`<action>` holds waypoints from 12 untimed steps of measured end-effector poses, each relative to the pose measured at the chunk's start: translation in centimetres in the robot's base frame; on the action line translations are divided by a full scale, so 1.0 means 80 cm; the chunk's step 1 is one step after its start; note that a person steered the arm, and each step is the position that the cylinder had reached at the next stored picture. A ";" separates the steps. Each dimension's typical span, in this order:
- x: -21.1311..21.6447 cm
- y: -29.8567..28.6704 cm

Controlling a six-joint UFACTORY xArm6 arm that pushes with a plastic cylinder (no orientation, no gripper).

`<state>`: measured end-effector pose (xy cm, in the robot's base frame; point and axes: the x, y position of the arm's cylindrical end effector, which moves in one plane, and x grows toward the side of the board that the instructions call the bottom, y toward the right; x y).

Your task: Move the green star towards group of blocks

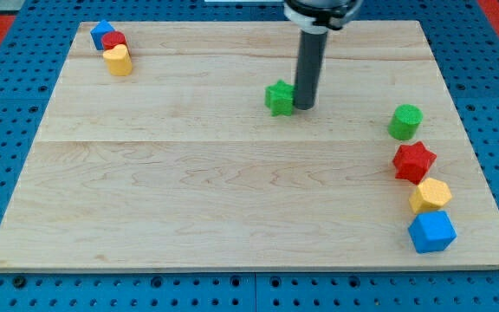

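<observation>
The green star (279,97) lies on the wooden board (189,191), a little above the middle of the view. My tip (305,107) rests on the board right against the star's right side. A group of three blocks sits at the view's top left: a blue block (101,33), a red block (114,41) and a yellow block (118,61), all touching. A column of blocks stands along the view's right edge: a green cylinder (405,122), a red star (414,161), a yellow hexagon (430,196) and a blue cube (431,231).
The board lies on a blue pegboard table (11,104). The dark rod (308,65) rises from my tip to the arm's mount at the view's top.
</observation>
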<state>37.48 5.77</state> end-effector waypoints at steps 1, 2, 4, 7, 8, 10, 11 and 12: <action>-0.011 -0.032; -0.027 -0.069; -0.051 -0.131; -0.045 -0.183; -0.030 -0.195; -0.025 -0.249; -0.025 -0.298; -0.025 -0.340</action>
<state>35.50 -21.43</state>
